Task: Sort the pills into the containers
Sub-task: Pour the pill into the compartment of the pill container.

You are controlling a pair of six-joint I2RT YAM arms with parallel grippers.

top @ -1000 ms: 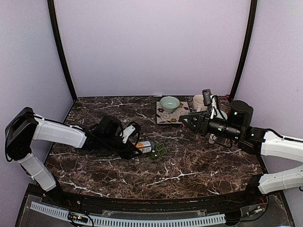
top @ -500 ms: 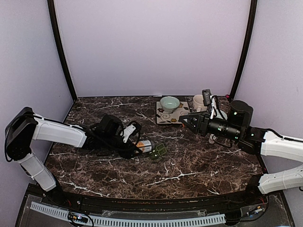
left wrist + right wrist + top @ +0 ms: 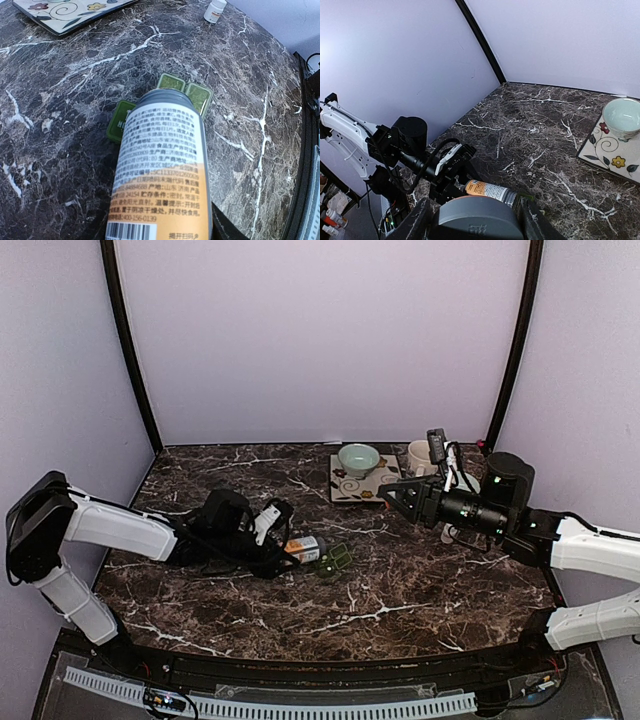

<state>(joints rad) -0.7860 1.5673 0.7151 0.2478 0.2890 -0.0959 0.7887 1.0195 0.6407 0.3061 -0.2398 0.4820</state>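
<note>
An orange-and-white pill bottle (image 3: pixel 303 549) lies tilted low over the marble, my left gripper (image 3: pixel 277 551) shut on it. Its open grey neck (image 3: pixel 165 96) points at the dark-green containers (image 3: pixel 198 95), a strip of square lidded compartments (image 3: pixel 335 560) just beyond it. The bottle hides my left fingers in the wrist view. My right gripper (image 3: pixel 392 494) hovers at mid-right, shut on a round grey cap (image 3: pixel 475 220). From there the bottle (image 3: pixel 492 190) shows below. No pills show.
A square patterned plate (image 3: pixel 350 487) with a pale green bowl (image 3: pixel 358 458) stands at the back, a cream mug (image 3: pixel 420 455) beside it. A small white bottle (image 3: pixel 215 10) stands beyond the containers. Black frame posts rise at both back corners.
My left arm has risen slightly with the bottle. The right arm and its cap have not moved.
</note>
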